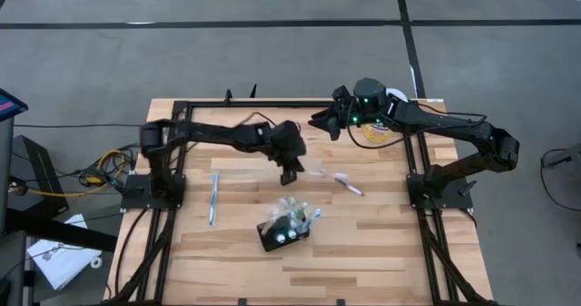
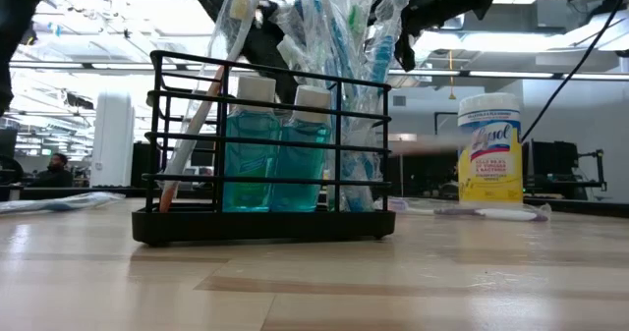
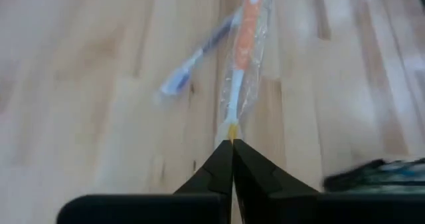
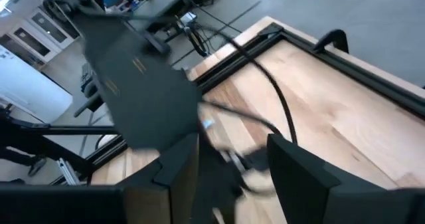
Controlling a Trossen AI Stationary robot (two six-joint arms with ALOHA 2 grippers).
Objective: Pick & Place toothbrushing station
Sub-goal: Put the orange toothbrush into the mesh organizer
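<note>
The toothbrushing station point(image 1: 283, 235) is a small black wire holder near the table's front middle. It holds two blue bottles and several wrapped toothbrushes, which also show in the low view point(image 2: 265, 154). My left gripper point(image 1: 292, 170) is behind the station, shut on a wrapped toothbrush with an orange and white handle point(image 3: 243, 44). My right gripper point(image 1: 325, 124) hangs open and empty near the far edge, as its wrist view point(image 4: 232, 161) shows. My left gripper pinches one end of the wrapped toothbrush point(image 3: 232, 129) at its fingertips point(image 3: 219, 164). The toothbrush runs straight on from the fingers toward the table's right side. Whether its far end rests on the table, I cannot tell.
A white and purple toothbrush point(image 1: 348, 184) lies on the table right of my left gripper, and a blue one point(image 1: 213, 197) lies at the left. A white-and-yellow wipes canister point(image 2: 489, 149) stands at the far right under my right arm. Black frame rails border the table.
</note>
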